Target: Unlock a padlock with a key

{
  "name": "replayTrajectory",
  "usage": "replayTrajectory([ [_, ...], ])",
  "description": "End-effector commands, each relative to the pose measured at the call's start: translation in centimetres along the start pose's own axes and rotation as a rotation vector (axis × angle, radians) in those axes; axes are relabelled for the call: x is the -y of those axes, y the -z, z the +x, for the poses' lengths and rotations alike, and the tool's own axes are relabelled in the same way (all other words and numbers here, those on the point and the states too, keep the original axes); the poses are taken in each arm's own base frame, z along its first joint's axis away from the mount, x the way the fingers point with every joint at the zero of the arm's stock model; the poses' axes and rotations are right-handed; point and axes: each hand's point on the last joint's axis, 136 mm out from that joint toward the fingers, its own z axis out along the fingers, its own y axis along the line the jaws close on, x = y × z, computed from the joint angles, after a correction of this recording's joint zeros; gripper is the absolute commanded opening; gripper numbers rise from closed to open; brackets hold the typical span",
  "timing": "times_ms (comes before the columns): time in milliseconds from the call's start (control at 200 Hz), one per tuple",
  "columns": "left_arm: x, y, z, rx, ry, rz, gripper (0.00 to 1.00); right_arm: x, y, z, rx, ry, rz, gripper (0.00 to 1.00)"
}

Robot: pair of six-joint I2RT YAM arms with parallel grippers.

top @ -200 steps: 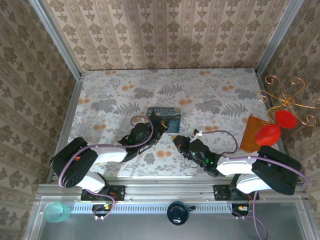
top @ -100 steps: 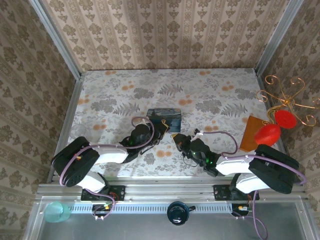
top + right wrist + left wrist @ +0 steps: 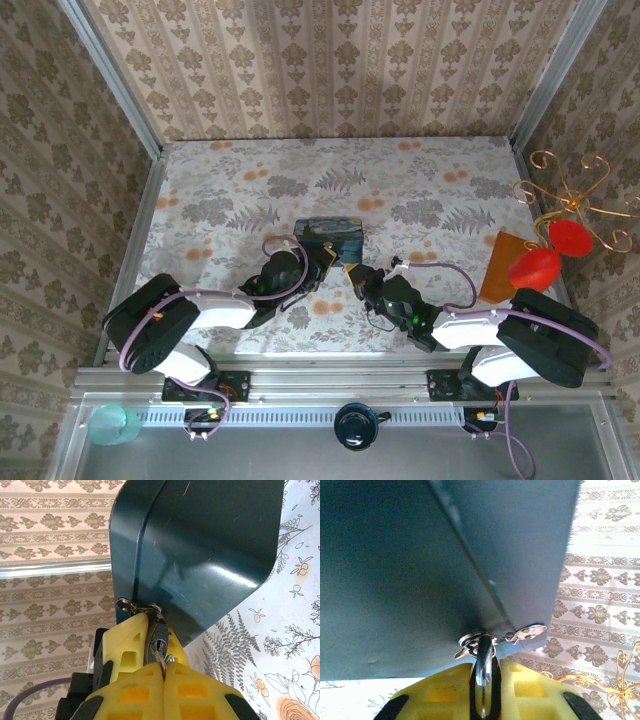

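Bringing the key to the keyhole looks to be the step in hand; the left fingers are closed on the small dark padlock, holding it just beside the near edge of the blue tin, with silvery ring bits close by; the right fingers are pressed together on a sliver of metal at their tips, which I take for the key, and it sits right against the padlock; whether it has entered the slot I cannot tell; the next move, by my judgement, calls for a straight, gentle push along the slot and then a turn of the right wrist, while the left grip holds firm against the twist; the table wears a pale cloth printed with grey ferns and orange blooms; damask-striped wallpaper lines three sides, and a gold wire stand rises at the right edge.
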Motion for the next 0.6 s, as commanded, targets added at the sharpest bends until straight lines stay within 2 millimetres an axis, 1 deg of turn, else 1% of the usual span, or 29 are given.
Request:
replayTrajectory([
  [0, 2.78, 0.36, 0.24, 0.004, 0.001, 0.104, 0.00, 0.32, 0.06, -0.80, 0.036, -0.029, -0.003, 0.00],
  [125, 2.94, 0.40, 0.24, 0.006, 0.000, 0.112, 0.00, 0.13, -0.02, -0.67, 0.027, -0.049, -0.014, 0.00],
  [335, 2.97, 0.40, 0.13, 0.014, -0.001, 0.115, 0.00, 0.48, 0.33, -0.98, 0.039, -0.050, 0.000, 0.00],
  [475, 3.05, 0.28, 0.42, 0.006, 0.000, 0.120, 0.00, -0.11, 0.34, -0.91, 0.035, -0.054, -0.016, 0.00],
  [595, 3.23, 0.12, 0.75, -0.003, 0.001, 0.129, 0.00, -0.01, 0.18, -0.73, 0.027, -0.086, -0.021, 0.00],
])
